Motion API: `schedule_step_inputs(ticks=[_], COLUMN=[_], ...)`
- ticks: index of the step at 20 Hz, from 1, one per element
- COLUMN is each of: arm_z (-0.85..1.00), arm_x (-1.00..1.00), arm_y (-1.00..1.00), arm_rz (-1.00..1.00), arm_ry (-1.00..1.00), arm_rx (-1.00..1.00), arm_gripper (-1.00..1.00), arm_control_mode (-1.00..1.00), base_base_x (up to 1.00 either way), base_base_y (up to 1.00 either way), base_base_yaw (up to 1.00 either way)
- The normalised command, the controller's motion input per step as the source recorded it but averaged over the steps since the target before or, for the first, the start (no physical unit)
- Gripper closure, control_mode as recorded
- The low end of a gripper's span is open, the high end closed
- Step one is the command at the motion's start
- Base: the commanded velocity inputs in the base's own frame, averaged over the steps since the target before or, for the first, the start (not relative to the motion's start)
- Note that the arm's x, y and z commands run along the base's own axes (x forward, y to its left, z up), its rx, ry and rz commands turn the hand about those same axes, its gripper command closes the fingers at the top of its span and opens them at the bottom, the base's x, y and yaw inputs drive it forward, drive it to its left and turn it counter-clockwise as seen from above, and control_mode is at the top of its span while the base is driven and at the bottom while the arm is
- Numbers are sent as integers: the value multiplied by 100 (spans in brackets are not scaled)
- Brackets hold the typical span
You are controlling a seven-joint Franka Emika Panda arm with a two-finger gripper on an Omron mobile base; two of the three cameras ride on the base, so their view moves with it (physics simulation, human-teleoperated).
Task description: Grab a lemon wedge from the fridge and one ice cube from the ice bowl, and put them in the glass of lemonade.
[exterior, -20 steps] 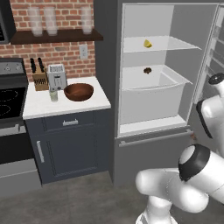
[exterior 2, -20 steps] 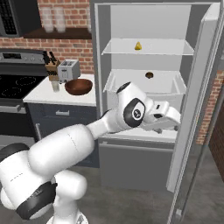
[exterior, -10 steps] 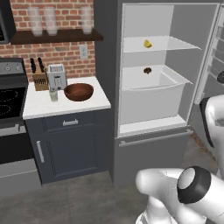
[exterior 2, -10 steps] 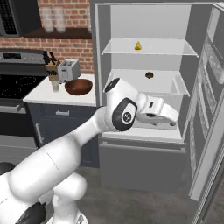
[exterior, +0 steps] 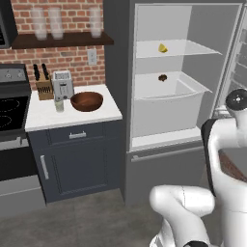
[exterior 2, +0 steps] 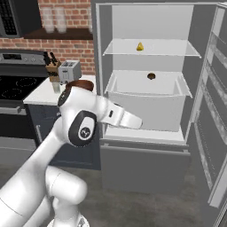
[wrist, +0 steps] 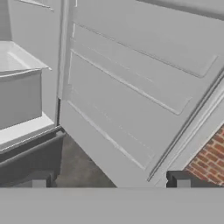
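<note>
Pincer (wrist: 109,179) released, jaws spread wide, nothing between the two dark fingertips (wrist: 178,178); aimed at the inner face of the open fridge door (wrist: 131,87), with a strip of brick wall (wrist: 210,162) at the lower right of the hand view. White arm (exterior 2: 88,119) stretched across in front of the fridge (exterior 2: 150,159), level with the drawer.

Inside the fridge, standing open: lemon wedge (exterior: 163,48) resting on the upper glass shelf (exterior: 178,48), toward the middle; small dark brown lump (exterior: 162,77) lower down, at the back rim of the white drawer (exterior: 169,108). Seen again from the right base camera: lemon wedge (exterior 2: 139,46) on the shelf, lump (exterior 2: 151,76) beneath.

Left of the fridge, on the white surface (exterior: 48,115): ice bowl (exterior: 87,101) near the right edge, toaster (exterior: 62,85) at the back edge, knife block (exterior: 43,87) just beside it, glass of lemonade (exterior: 59,105) in front of the toaster, apart from the bowl. Above, tall frosted tumblers (exterior: 48,21) on a dark wall shelf (exterior: 62,39). Stove (exterior: 12,103) along the left edge of the surface.
</note>
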Motion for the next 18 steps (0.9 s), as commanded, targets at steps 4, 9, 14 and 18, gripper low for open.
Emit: schedule_step_inputs(ticks=[4, 9, 14, 18], arm_z=[0, 0, 5, 4], arm_x=[-28, -21, -7, -8], arm_y=[100, 100, 100, 100], arm_rz=[4, 21, 36, 33], arm_ry=[-12, 0, 0, -5], arm_rx=[17, 22, 21, 17], arm_gripper=[-100, -100, -100, -100], arm_control_mode=[-100, -100, -100, -100], base_base_x=[0, 0, 0, 0], base_base_y=[0, 0, 0, 0], base_base_yaw=[0, 0, 0, 0])
